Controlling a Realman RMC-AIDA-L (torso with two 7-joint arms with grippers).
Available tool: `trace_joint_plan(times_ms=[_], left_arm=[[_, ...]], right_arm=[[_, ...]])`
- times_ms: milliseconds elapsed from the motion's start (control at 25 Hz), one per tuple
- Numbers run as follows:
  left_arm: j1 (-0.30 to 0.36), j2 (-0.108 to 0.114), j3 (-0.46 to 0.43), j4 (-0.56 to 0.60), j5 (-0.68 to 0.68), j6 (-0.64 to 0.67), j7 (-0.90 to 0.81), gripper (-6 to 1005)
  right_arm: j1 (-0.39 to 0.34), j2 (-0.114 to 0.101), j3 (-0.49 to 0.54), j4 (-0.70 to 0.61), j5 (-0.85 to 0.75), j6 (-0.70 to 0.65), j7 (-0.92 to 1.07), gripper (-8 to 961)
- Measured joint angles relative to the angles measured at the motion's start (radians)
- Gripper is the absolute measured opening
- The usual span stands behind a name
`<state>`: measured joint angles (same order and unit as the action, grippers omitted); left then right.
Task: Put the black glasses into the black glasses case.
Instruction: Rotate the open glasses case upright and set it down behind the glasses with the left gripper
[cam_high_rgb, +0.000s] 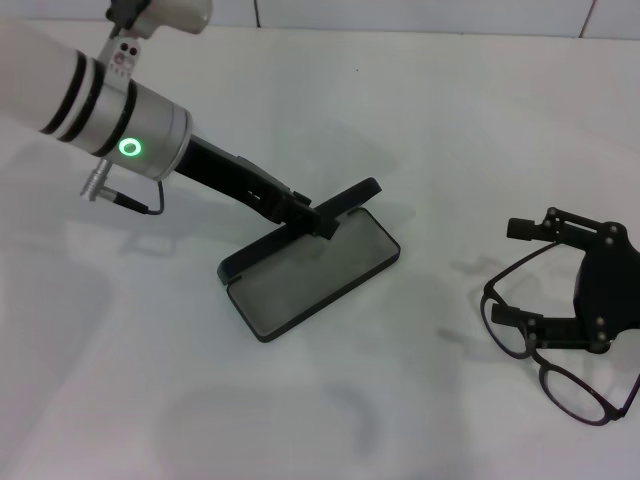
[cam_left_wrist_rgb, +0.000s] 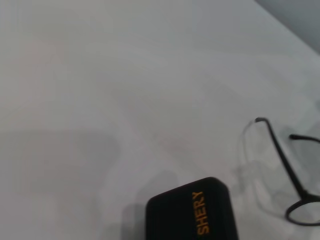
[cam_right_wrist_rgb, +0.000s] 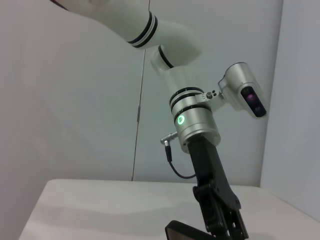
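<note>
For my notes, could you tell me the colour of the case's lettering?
Orange, on the black glasses case, clearest in the left wrist view.

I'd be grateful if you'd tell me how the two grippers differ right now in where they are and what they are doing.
The left gripper is at the open black glasses case, its fingers on the raised lid; the right gripper is off to the right, over the black glasses. The left gripper is part open at the lid, while the right gripper's fingers are spread around the frame without closing on it. The left one reaches in at a slant; the right one comes from the edge. Both are black.

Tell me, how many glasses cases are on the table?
1: the black glasses case lies open mid-table, its lid right by the left gripper. The black glasses lie beside the right gripper.
</note>
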<state>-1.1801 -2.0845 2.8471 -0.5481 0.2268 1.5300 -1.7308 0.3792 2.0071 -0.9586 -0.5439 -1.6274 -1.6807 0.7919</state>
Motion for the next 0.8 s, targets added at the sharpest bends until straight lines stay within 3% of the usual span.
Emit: trace_joint_plan(times_ms=[480,800], left_arm=[[-0.032,-0.002,0.0,0.023,0.041,-0.11,0.001,631],[-0.038,0.002,0.0,0.023,0.042,-0.12,-0.002,515]], right_arm=[[0.001,-0.003,0.001,-0.001,0.0,0.004,-0.014,853],[-0.002,-0.003,0.002,0.003,0.0,0.0,-0.027,853]])
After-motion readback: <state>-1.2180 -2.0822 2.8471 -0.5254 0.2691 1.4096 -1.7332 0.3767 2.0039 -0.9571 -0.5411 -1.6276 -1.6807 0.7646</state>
